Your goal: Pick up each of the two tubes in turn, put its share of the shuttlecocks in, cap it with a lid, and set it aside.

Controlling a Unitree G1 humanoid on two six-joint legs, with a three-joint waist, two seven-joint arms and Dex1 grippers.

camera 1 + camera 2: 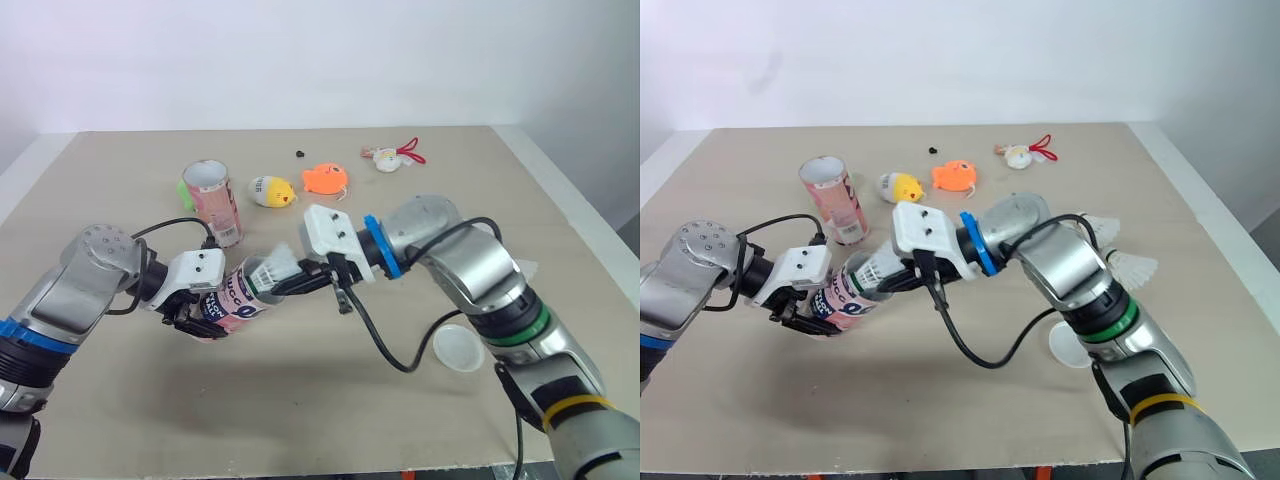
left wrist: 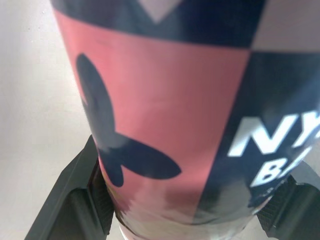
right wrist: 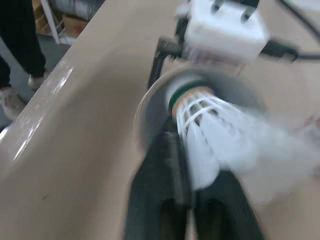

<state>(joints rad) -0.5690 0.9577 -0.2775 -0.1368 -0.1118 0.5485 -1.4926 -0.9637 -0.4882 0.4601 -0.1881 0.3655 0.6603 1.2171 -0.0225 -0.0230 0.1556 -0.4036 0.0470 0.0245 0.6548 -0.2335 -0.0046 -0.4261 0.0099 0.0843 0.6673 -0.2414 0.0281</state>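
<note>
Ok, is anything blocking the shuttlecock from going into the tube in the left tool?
Nothing visible does. The right tool holds the shuttlecock with its cork end at the open mouth of the tilted tube, which the left tool grips. A lid lies apart on the table.

Table (image 1: pixel 300 410): top is seen as matt beige, smooth, laminate or painted board. Tube (image 1: pixel 236 296): pink and navy print, smooth, a slight sheen is noted close up; paper or card is not settled. Shuttlecock (image 1: pixel 275 266): white feathers, matt, finely ribbed; pale cork-like base, green band. Fingers (image 2: pixel 70 200) of left gripper (image 1: pixel 208 315): black matt plastic, inner faces ridged. Lid (image 1: pixel 458 348): translucent white plastic. Fish toy (image 1: pixel 325 179): glossy orange.
</note>
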